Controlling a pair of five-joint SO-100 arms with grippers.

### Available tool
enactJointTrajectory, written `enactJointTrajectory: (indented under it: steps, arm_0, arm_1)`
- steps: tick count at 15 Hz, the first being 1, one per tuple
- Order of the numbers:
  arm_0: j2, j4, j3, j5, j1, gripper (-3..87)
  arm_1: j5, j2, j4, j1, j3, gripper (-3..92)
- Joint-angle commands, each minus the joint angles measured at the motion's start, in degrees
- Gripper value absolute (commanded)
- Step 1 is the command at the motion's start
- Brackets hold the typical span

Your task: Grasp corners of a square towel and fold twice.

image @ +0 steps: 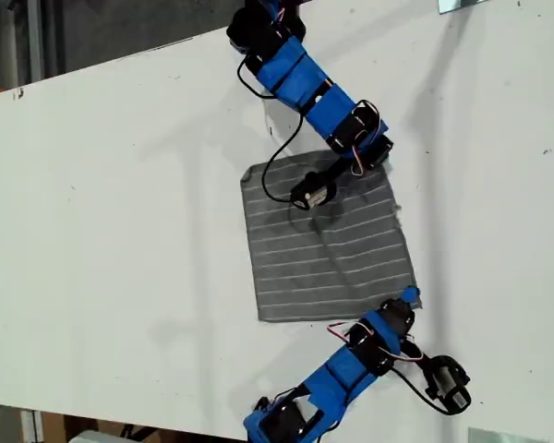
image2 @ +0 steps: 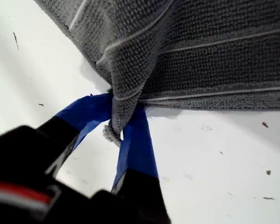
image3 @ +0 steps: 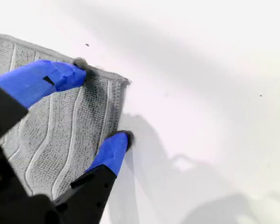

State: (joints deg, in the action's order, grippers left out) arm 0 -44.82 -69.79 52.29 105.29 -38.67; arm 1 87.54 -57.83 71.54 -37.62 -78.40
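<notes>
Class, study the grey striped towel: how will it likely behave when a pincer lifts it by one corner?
The towel will probably be floppy: its corner already bunches into a crease between my first gripper's pincer tips. It likely drapes and sags rather than holding its shape. Its looped, textured weave suggests it should not slip easily.

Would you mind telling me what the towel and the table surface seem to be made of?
The towel looks like soft looped fabric, probably microfibre or terry: grey, nubby pile with thin white stripes, bunching where my first gripper pinches it. The table appears hard, smooth and matte white, perhaps laminate or painted board, with small specks.
</notes>
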Motion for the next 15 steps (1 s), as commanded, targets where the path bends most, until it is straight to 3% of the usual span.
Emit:
enactJointTrajectory:
  steps: [1,2,3,4,8,11,15]
  arm_0:
    - [0.8,1.5,-2.3,1.3,0.4,25.8]
    - [2.0,1.7,-2.1,2.2,0.4,25.6]
    - [3.3,2.7,-2.0,2.2,0.4,19.2]
    - [4.1,3.6,-2.0,2.5,0.6,-0.4]
    - [4.2,3.2,-2.0,2.3,0.4,-0.4]
    - [-0.1,-0.7,-2.7,0.2,0.4,-0.4]
    - [-10.5,0.9,-3.7,-13.1,3.3,-0.4]
  arm_1:
    - [-0.6,0.3,-0.1,0.9,0.2,-0.2]
    - [-0.6,0.0,0.0,0.7,0.5,-0.2]
    - [-0.6,-0.1,0.1,0.6,0.7,-0.2]
    - [-0.6,-0.1,0.1,0.5,0.7,-0.2]
    - [-0.6,-0.9,0.3,0.4,1.3,-0.2]
    - [-0.7,-3.2,1.3,0.3,3.2,-0.2]
    - [-1.9,-8.4,10.3,0.3,14.3,-0.2]
